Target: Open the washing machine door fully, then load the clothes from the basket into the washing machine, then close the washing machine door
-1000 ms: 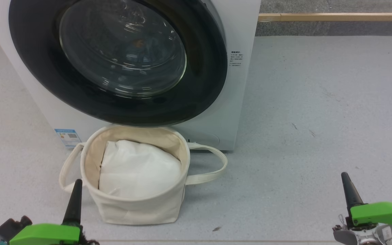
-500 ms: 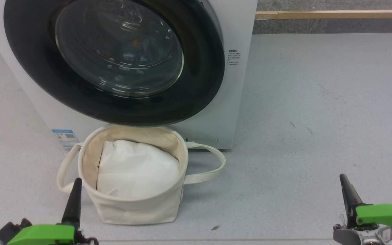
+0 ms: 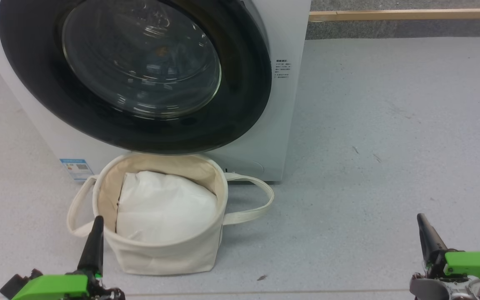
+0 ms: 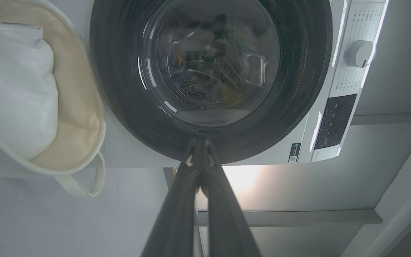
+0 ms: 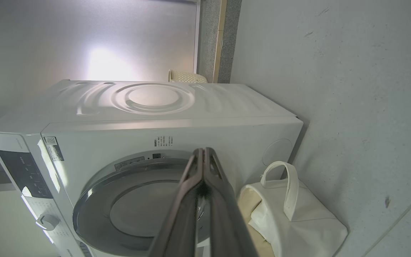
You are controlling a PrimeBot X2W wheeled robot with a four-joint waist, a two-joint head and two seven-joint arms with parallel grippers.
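Observation:
The white washing machine (image 3: 290,104) stands ahead, its round black washing machine door (image 3: 244,104) standing slightly ajar. Behind the glass (image 4: 212,60) I make out reflections with a small orange patch (image 3: 161,51); I see no clothes inside the drum. The cream basket (image 3: 169,258) sits on the floor before the machine and holds a plain white bundle (image 3: 165,208). My left gripper (image 3: 97,218) is shut, its tip at the basket's left rim. My right gripper (image 3: 420,216) is shut over bare floor, far right of the basket. Each wrist view shows its own pair of fingertips pressed together, left (image 4: 198,141) and right (image 5: 202,150).
Grey floor (image 3: 390,125) stretches to the machine's right, up to a wooden strip (image 3: 406,15) along the back wall. The control panel and white knob (image 4: 360,53) sit along the machine's top edge. A woven container (image 5: 186,76) stands behind the machine.
The head camera has drifted, so machine and basket sit slightly further left in the picture. Both grippers stay shut and hardly move. The door and basket are unchanged.

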